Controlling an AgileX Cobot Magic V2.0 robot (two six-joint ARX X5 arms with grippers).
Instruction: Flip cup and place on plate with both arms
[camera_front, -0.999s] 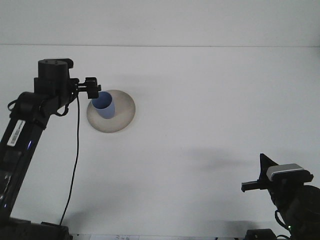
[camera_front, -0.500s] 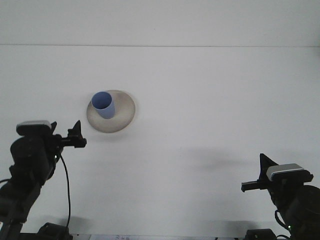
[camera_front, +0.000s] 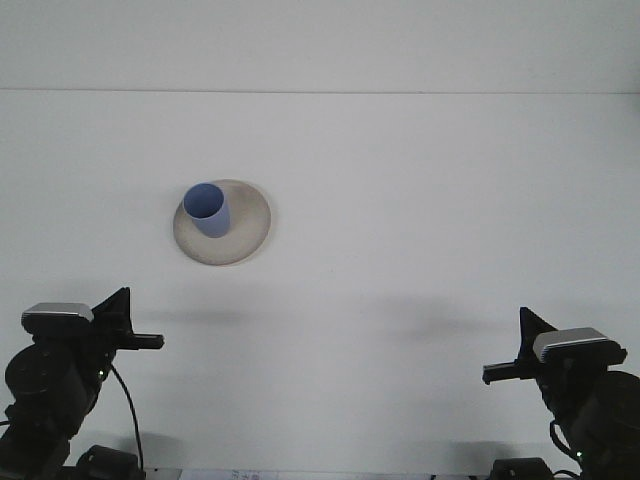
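Note:
A blue cup (camera_front: 208, 209) stands upright, mouth up, on the left part of a round beige plate (camera_front: 243, 228) on the white table. My left gripper (camera_front: 132, 325) is low at the front left, well below the plate and apart from the cup, holding nothing. My right gripper (camera_front: 512, 358) sits low at the front right, far from the plate, also with nothing in it. From this angle each gripper shows only as a dark wedge and a thin bar.
The white table (camera_front: 420, 220) runs back to a pale wall. A black cable (camera_front: 127, 410) hangs down by the left arm near the front edge.
My left arm has let go of the cup and drawn back from the plate down to the front left. The cup stays standing on the plate. The right arm has not moved.

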